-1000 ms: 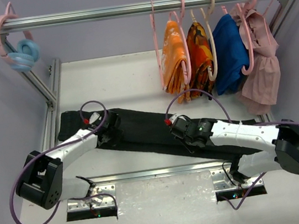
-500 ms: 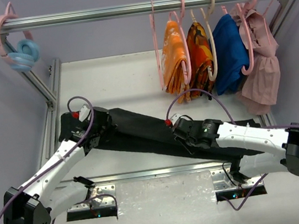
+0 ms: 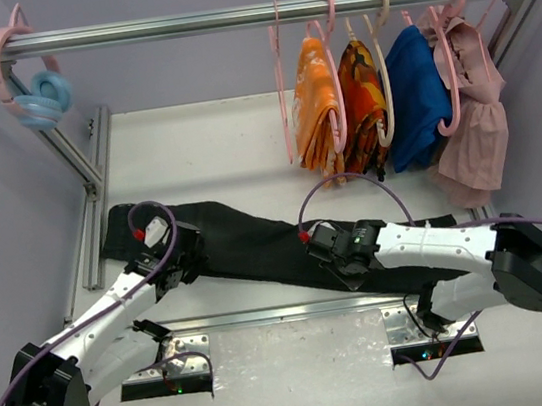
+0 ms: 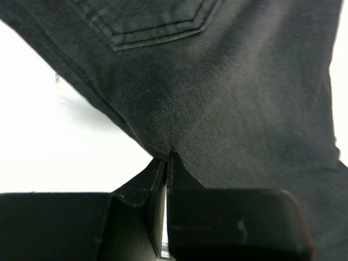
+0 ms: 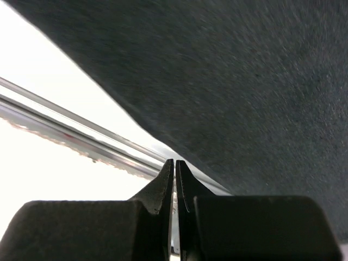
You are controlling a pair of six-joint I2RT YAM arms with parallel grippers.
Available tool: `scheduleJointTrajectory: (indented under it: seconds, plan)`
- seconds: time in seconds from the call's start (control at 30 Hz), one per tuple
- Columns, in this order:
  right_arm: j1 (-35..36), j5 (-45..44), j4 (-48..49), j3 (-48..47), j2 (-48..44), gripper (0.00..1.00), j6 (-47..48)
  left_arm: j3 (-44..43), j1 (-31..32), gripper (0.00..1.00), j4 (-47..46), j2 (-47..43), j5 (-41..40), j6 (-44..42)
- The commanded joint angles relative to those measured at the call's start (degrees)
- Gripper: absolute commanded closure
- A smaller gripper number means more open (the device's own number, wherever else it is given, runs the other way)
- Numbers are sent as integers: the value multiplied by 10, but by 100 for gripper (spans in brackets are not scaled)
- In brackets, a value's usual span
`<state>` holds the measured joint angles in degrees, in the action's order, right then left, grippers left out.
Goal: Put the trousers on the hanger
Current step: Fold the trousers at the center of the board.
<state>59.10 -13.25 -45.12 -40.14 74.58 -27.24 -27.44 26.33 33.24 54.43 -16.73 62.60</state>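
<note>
The black trousers (image 3: 256,240) lie stretched across the table from back left to right. My left gripper (image 3: 182,248) sits on their left part. In the left wrist view its jaws (image 4: 168,157) are shut, with a fold of the trousers (image 4: 228,81) pinched at the tips. My right gripper (image 3: 343,251) sits at the near edge of the trouser legs. In the right wrist view it (image 5: 174,162) is shut, and the trousers (image 5: 244,81) hang just past its tips with nothing seen between them. The thin pale pink hanger (image 3: 282,90) hangs empty on the rail.
The metal rail (image 3: 175,23) across the back carries orange patterned cloths (image 3: 316,106), a blue garment (image 3: 415,92) and a pink garment (image 3: 474,104). Pink hooks and a pale blue ring (image 3: 42,98) hang at its left end. A metal strip (image 3: 286,312) runs along the near table edge.
My left arm has swung and stretched out, and its gripper has moved nearer and leftwards with the trousers. The trousers' middle has shifted toward the near edge. My right gripper has moved slightly nearer.
</note>
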Motion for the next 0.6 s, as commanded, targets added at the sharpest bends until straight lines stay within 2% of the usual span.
scheduleJointTrajectory:
  seconds: [0.0, 0.1, 0.2, 0.27, 0.33, 0.37, 0.43, 0.5, 0.57]
  plan:
    - [5, -1, -15, -8, 24, 97, -12, 15, 0, 100, -17, -12, -18, -18]
    - [5, -3, -14, -9, 29, 95, -12, 19, 0, 96, -19, -21, -16, -26]
    - [6, -21, -15, -10, 20, 87, -23, 28, 0, 59, -20, -38, -4, -39]
    - [5, -24, 3, -6, -1, 81, -27, 35, 0, 21, -21, -60, -1, -46]
    - [0, -32, 31, -4, -29, 76, -37, 29, 0, 3, -10, -80, -13, -45]
    - [-4, -37, 43, -4, -41, 73, -44, 21, 0, 0, -5, -85, -21, -44]
    - [-21, -42, 64, -1, -60, 65, -61, -2, -1, 0, 8, -83, -39, -45]
    - [-79, -23, 120, 20, -84, 41, -85, -59, -4, 0, 16, -47, -71, -49]
    - [-139, 35, 166, 41, -85, 20, -100, -101, -27, 0, 13, 2, -82, -57]
